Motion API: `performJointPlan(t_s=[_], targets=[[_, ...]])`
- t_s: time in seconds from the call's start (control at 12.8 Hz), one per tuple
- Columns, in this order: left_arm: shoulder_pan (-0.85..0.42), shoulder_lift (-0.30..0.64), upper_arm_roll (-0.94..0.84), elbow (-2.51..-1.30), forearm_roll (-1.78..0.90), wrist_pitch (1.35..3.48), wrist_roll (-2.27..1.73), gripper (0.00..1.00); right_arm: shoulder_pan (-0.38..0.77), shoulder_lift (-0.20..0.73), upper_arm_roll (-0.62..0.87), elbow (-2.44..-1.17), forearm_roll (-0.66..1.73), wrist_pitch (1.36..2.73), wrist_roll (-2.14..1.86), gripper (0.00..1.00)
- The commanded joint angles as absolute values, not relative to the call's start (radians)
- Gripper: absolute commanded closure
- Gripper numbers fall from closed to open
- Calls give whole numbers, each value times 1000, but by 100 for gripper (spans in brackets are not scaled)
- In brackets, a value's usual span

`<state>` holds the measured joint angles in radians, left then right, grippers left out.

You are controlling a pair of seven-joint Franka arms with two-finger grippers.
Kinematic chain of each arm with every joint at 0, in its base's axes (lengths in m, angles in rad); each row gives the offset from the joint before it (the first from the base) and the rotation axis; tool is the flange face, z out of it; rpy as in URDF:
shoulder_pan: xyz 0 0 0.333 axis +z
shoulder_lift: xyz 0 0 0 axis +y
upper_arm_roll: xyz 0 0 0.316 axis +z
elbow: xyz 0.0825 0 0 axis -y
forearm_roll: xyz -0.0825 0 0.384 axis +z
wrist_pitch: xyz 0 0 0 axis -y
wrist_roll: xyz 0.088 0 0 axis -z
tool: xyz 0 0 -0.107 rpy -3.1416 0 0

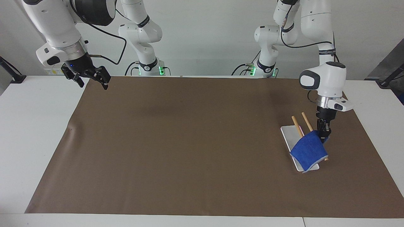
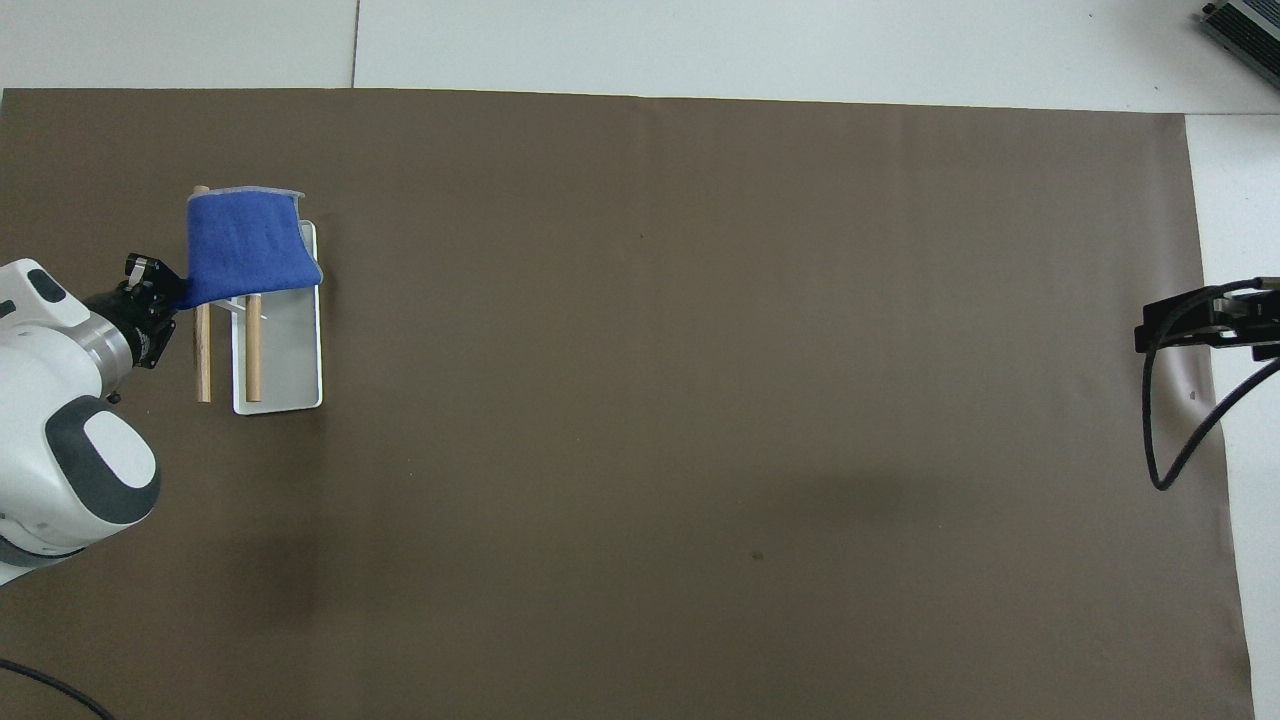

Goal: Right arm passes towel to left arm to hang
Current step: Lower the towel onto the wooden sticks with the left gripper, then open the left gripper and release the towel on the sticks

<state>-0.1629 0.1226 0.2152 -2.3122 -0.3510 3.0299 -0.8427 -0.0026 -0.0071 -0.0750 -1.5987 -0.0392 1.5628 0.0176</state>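
Note:
The blue towel point(image 1: 309, 151) hangs draped over the two wooden rods point(image 1: 297, 126) of a small rack with a white base point(image 1: 288, 134), toward the left arm's end of the table. It also shows in the overhead view point(image 2: 245, 245), on the rods point(image 2: 203, 350) above the base point(image 2: 285, 365). My left gripper point(image 1: 323, 136) points down beside the rack and is shut on the towel's corner; the overhead view shows it too point(image 2: 168, 298). My right gripper point(image 1: 91, 80) hovers open and empty over the middle of the mat's edge at the right arm's end, and waits point(image 2: 1195, 322).
A big brown mat point(image 1: 189, 142) covers most of the white table point(image 1: 38, 126). A black cable point(image 2: 1165, 430) loops down from the right arm's wrist. Both arm bases stand at the robots' edge of the table.

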Motion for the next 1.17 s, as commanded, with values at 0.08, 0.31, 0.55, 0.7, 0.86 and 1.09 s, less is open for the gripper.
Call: performJointPlan(t_s=[0.08,0.31,0.55,0.7,0.86,1.09], targets=[[-147,130,222,-2296,-357,3039,-775,100,6,-34,-84,-1623,-18,1557,31,0],[-147,130,224,-2295,-357,3037,-775,94,8,-34,-86,-1623,-12,1554,32,0],[-141,136,245,-2266,-357,3001,-769,25,21,-34,-87,-1623,-12,1554,34,0],[-141,144,268,-2226,-356,2972,-770,11,20,-35,-87,-1624,-12,1555,34,0],[-140,163,276,-2162,-357,2907,-772,9,20,-34,-87,-1625,-12,1559,34,0],[-140,205,299,-1960,-348,2609,-773,12,21,-34,-87,-1608,-18,1554,32,0]])
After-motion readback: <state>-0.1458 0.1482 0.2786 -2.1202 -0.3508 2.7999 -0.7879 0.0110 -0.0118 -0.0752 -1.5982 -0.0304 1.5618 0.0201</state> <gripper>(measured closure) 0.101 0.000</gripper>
